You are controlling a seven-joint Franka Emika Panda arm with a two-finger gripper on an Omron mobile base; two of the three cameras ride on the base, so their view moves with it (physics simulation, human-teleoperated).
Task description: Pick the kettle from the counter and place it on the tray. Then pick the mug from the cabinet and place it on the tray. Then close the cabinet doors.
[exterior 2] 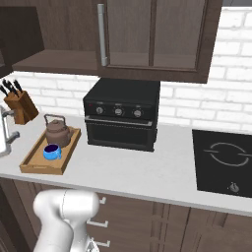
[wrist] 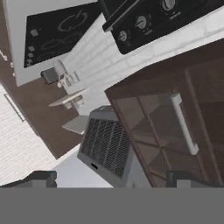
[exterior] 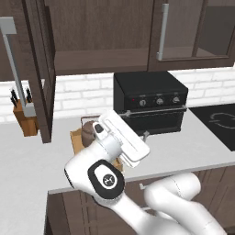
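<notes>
- Kettle [exterior 2: 56,130] and mug [exterior 2: 51,152] already sit on the tray [exterior 2: 34,161], at nine o'clock from the oven [exterior 2: 122,118].
- Doors remain: I judge them stiff and light-swinging; I'd push near the left door's bar handle [exterior: 14,69].
- Gripper [wrist: 111,180] fingertips stand apart, holding nothing.

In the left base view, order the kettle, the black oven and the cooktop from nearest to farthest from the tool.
From the tool:
1. kettle, on the tray just behind the hand.
2. black oven, farther back and to the right.
3. cooktop, at the counter's far right end.
</notes>
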